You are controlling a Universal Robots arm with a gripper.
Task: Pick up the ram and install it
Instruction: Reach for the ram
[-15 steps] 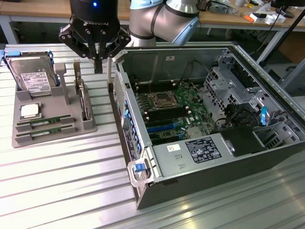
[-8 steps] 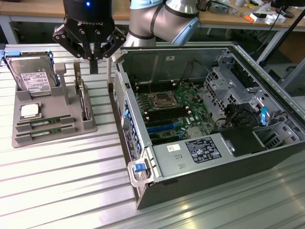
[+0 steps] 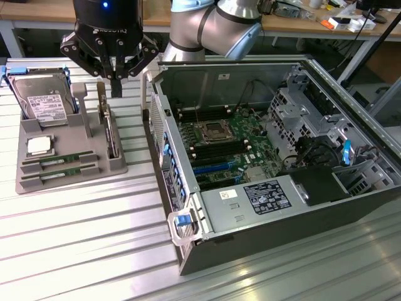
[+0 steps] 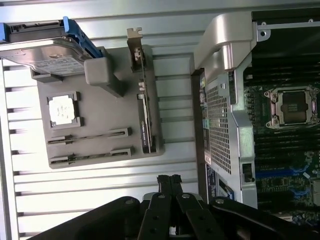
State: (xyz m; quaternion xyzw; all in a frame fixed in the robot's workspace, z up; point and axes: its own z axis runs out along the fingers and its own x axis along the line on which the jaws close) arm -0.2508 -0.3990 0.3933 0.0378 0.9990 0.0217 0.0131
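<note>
Computer case (image 3: pixel 250 232), lid off, motherboard (image 3: pixel 219 147) exposed: nearest item, on the right of the slatted table (image 3: pixel 75 251). Left of it, grey tray (image 3: pixel 75 147), holding a hard drive (image 3: pixel 44 103) at its far end, a processor chip (image 3: pixel 39 146) and an upright card (image 3: pixel 109 135) along its right edge. Task item, the ram (image 3: pixel 61 161): I see it lying in a slot at the tray's near end, with a second stick (image 3: pixel 59 173) just beside it. My gripper (image 3: pixel 117 84): jaws pressed together, empty, hanging above the tray's far right corner, apart from the ram.
</note>
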